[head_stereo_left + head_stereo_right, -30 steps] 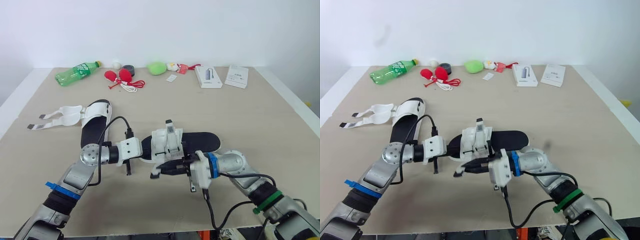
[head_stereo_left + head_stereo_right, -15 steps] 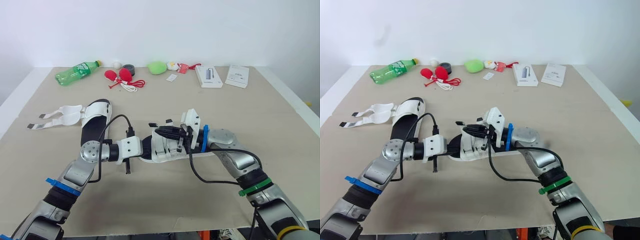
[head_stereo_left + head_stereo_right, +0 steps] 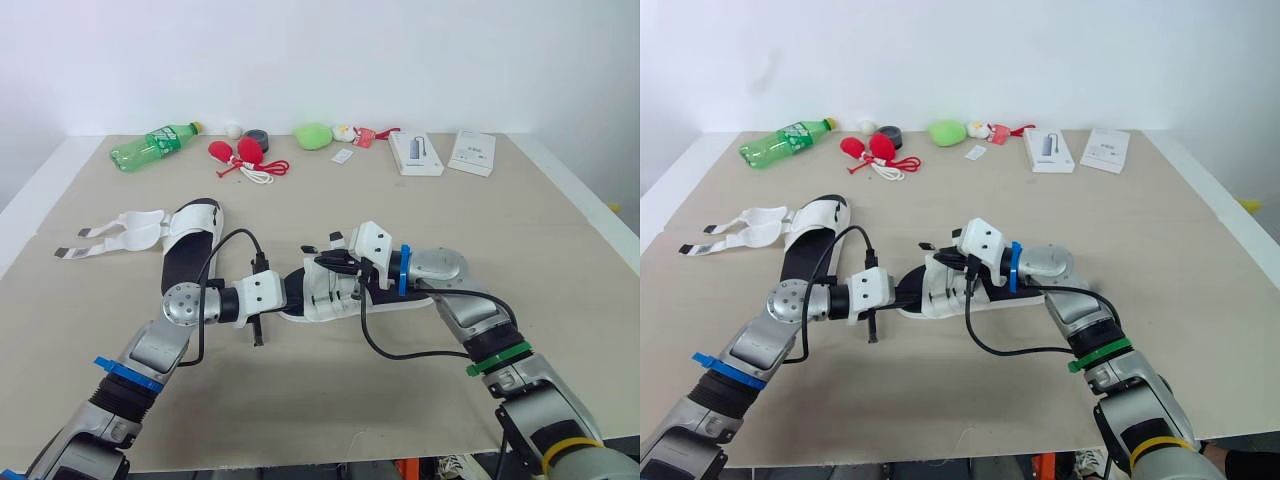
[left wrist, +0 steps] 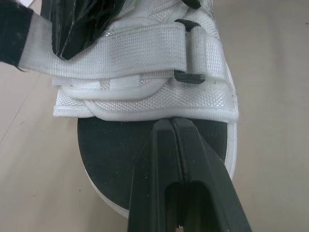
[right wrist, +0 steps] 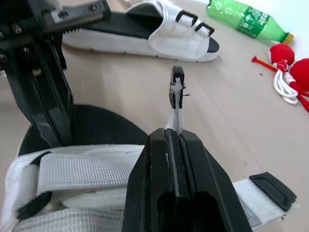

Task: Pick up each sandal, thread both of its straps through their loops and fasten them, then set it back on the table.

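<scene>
Because the sandal (image 3: pixel 322 298) pairs a stiff black foam sole with soft woven white straps, it probably weighs little and slides easily on the counter (image 3: pixel 520 240). The sole looks like the part to pin down and the straps the part to pull. The sandal lies flat at the middle of the counter, between the two arms. The left pincer (image 4: pixel 172 121) is closed, its tips against the black footbed in front of the white upper; whether it nips anything cannot be told. The right pincer (image 5: pixel 174 131) is clamped on one strap (image 5: pixel 177 115), whose black end tab stands up just past the fingertips. That limp webbing will likely fold if pushed, so a hold close to the stiff tab seems best for steering it through a loop. The second sandal (image 3: pixel 188 248) lies well apart on the robot's left, its loose straps (image 3: pixel 118 232) spread beside it. The counter is a flat, matt beige sheet. Along its far edge, before a plain white wall, sit a green bottle (image 3: pixel 155 145), red items with a cord (image 3: pixel 243 155), a green lump (image 3: pixel 314 135), a white box (image 3: pixel 417 153) and a white packet (image 3: pixel 473 152).
</scene>
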`<state>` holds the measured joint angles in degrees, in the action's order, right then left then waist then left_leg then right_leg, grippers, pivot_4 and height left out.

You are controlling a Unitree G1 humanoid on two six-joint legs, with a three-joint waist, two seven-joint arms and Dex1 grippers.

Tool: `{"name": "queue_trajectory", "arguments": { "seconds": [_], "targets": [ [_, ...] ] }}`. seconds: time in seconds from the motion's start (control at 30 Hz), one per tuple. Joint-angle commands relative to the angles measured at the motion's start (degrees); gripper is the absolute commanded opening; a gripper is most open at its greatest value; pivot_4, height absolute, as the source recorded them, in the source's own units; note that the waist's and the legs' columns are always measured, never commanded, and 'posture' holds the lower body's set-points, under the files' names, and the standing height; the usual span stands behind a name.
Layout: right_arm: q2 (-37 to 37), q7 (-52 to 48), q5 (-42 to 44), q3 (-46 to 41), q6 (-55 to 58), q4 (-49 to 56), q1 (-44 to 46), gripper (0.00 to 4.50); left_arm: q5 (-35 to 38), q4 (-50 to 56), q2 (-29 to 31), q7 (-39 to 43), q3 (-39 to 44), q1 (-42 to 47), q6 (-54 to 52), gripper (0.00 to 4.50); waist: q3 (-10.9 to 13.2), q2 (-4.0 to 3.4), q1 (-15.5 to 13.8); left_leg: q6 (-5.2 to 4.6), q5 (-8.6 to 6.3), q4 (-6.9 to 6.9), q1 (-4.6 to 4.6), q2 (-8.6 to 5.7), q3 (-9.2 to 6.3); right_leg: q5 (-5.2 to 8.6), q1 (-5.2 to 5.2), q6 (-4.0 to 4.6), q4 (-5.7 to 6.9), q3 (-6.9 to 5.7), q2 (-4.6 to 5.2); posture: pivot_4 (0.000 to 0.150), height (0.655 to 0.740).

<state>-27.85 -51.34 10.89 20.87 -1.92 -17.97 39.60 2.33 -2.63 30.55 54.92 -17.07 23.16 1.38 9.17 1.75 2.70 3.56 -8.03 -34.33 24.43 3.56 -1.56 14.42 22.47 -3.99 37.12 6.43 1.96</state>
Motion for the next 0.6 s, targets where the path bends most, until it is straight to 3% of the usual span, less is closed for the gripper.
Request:
{"name": "queue_trajectory", "arguments": {
  "seconds": [0.03,0.07,0.1,0.23,0.33,0.5,0.6],
  "targets": [
    [-0.2,1.5,-3.0,-3.5,-1.3,-2.6,2.5,1.33,-2.1,-1.4,0.9,0.4,-1.3,-1.6,-1.6,0.0,0.0,0.0,0.0,0.0,0.0,0.0,0.0,0.0,0.0,0.0,0.0,0.0,0.0,0.0,0.0,0.15,0.74],
    [-0.1,1.7,-3.3,-3.9,-2.3,-2.6,2.6,1.97,-2.1,-1.4,0.9,0.4,-1.3,-1.7,-1.5,0.0,0.0,0.0,0.0,0.0,0.0,0.0,0.0,0.0,0.0,0.0,0.01,0.0,0.0,0.0,0.0,0.15,0.74],
    [0.1,2.0,-3.5,-4.3,-3.0,-2.2,2.6,2.11,-2.1,-1.4,0.9,0.5,-1.4,-1.7,-1.4,0.0,0.0,0.0,0.0,0.0,0.0,0.0,0.0,0.0,0.0,0.0,0.01,0.0,0.0,0.0,0.0,0.15,0.74],
    [1.5,2.2,-1.1,-7.6,-0.9,3.6,3.0,3.84,-2.2,-1.8,0.8,0.7,-1.4,-1.5,-1.2,0.0,0.0,-0.01,0.0,0.01,-0.01,0.06,0.05,0.0,0.0,0.04,0.02,-0.04,-0.01,0.0,0.0,0.15,0.74],
    [2.5,0.6,1.1,-9.0,1.0,6.7,4.0,3.84,-2.3,-2.2,0.6,0.9,-1.4,-1.1,-1.0,0.0,0.0,-0.02,0.0,0.01,-0.01,0.08,0.16,0.0,0.0,0.04,0.17,-0.05,0.0,0.0,0.0,0.15,0.74],
    [2.9,-8.0,4.6,-7.2,8.4,7.5,7.0,2.14,-2.4,-2.8,0.1,1.1,-1.8,-0.4,-0.4,0.0,0.0,-0.02,-0.1,0.01,0.0,0.06,0.18,0.0,0.0,0.01,0.16,-0.05,0.0,0.0,0.0,0.15,0.74],
    [3.0,-12.4,4.9,-5.7,13.4,6.1,8.5,0.74,-2.1,-2.7,-0.1,1.0,-1.6,-0.4,0.0,0.0,0.0,-0.02,-0.1,0.01,-0.01,0.04,0.18,0.0,0.0,0.02,0.18,-0.05,-0.01,0.0,0.01,0.15,0.74]
  ]
}}
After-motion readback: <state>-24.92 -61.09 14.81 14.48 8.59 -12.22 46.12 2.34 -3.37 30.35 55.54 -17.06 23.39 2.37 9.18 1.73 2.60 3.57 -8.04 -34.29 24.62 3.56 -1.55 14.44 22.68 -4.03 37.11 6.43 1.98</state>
